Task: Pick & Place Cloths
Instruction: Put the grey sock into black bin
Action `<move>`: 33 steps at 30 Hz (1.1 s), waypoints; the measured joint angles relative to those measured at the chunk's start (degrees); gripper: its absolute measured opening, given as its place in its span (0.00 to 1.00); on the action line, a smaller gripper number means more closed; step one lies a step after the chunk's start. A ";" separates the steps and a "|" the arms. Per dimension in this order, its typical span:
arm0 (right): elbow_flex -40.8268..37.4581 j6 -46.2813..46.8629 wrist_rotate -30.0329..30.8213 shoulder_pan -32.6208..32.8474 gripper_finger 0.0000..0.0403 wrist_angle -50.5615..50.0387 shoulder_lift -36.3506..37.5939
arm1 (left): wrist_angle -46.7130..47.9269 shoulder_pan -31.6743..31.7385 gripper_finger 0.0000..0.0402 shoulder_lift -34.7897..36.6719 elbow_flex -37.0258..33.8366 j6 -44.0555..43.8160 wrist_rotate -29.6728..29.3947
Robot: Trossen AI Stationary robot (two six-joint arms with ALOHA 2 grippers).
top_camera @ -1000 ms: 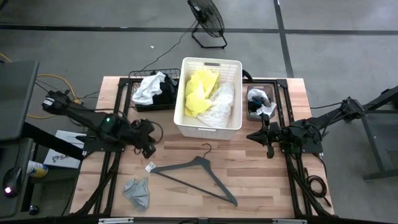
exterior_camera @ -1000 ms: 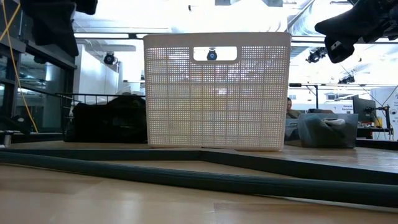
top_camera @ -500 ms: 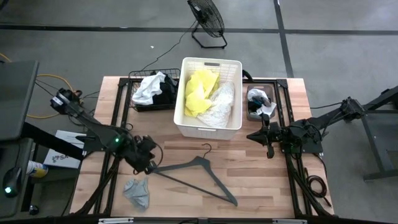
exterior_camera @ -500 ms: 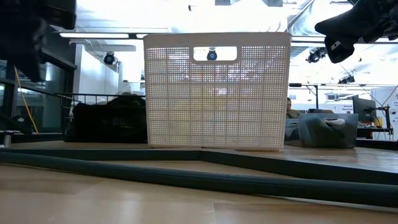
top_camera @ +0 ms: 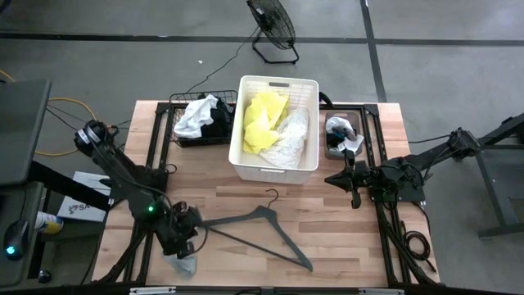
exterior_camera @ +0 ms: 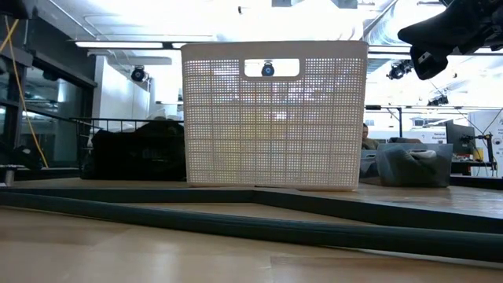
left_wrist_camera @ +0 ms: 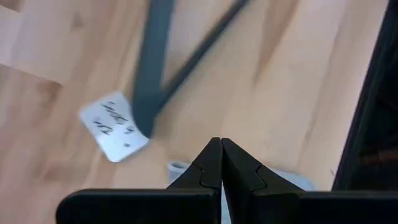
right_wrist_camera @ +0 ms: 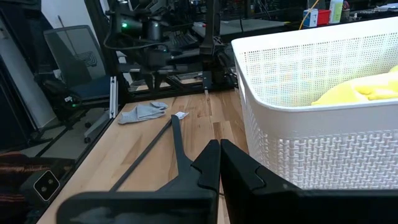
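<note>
while left pincer (top_camera: 184, 238) closed above grey cloth (top_camera: 182, 260), maybe touching; right pincer (top_camera: 354, 195) closed.

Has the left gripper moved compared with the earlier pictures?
Yes. In the high view the left gripper, jaws shut, has moved away from the white slatted plastic basket, toward the small grey cloth at the table's near edge.

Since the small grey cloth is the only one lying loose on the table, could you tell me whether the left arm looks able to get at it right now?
Probably yes. The left end effector hangs right over the grey cloth near the table's front edge, with nothing between them. Its fingers are shut, so they would have to open first. The hanger lies beside it, not across it.
</note>
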State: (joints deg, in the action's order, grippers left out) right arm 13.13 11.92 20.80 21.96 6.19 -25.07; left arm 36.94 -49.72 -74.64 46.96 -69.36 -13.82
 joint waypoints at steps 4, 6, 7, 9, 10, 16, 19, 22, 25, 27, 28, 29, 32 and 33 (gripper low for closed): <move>0.00 0.01 0.00 0.01 0.01 0.00 0.01 | -1.63 -1.15 0.00 -1.71 0.00 -0.15 1.91; 0.00 0.01 0.00 0.01 0.01 -0.01 0.01 | -2.26 -1.46 0.00 -2.52 0.00 -0.30 2.87; 0.00 0.01 0.00 0.02 0.01 0.01 0.00 | -2.58 -1.46 0.00 -3.03 0.00 -0.04 3.03; 0.00 0.02 0.02 0.02 0.01 -0.01 0.01 | -3.55 -1.46 0.00 -3.94 0.00 0.31 4.20; 0.00 0.02 0.00 0.00 0.01 -0.01 0.01 | -3.66 -1.46 0.01 -4.28 0.00 0.41 4.73; 0.00 0.00 0.02 0.00 0.01 -0.01 -0.01 | -5.09 -1.46 0.13 -6.34 0.02 0.53 10.23; 0.00 0.02 -0.02 0.02 0.01 -0.01 -0.01 | -5.90 -1.46 0.24 -6.40 0.02 0.52 12.04; 0.00 0.01 0.01 0.01 0.01 0.00 0.01 | -7.29 -1.46 0.36 -6.39 0.02 0.54 13.18; 0.00 0.01 0.02 0.00 0.01 0.00 -0.01 | -9.33 -1.79 0.46 -6.39 0.02 0.52 15.30; 0.00 0.02 0.00 0.00 0.01 0.01 0.01 | -10.66 -2.34 0.52 -6.39 0.03 0.28 16.34; 0.00 0.00 0.00 0.02 0.01 -0.01 -0.01 | -10.80 -2.68 0.54 -6.45 0.05 -0.20 16.28; 0.00 0.01 0.01 0.00 0.01 0.01 0.01 | -10.63 -2.97 0.55 -6.59 0.05 -0.79 16.26; 0.00 0.02 0.00 0.02 0.01 0.00 0.00 | -10.22 -3.92 0.57 -7.31 0.04 -1.57 15.99; 0.00 0.02 0.01 0.01 0.01 0.02 0.01 | -10.09 -4.10 0.57 -7.64 0.04 -1.61 15.99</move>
State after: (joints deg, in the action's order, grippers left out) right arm 13.13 11.94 20.81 21.97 6.21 -25.06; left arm 26.85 -53.82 -82.28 47.00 -70.97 2.17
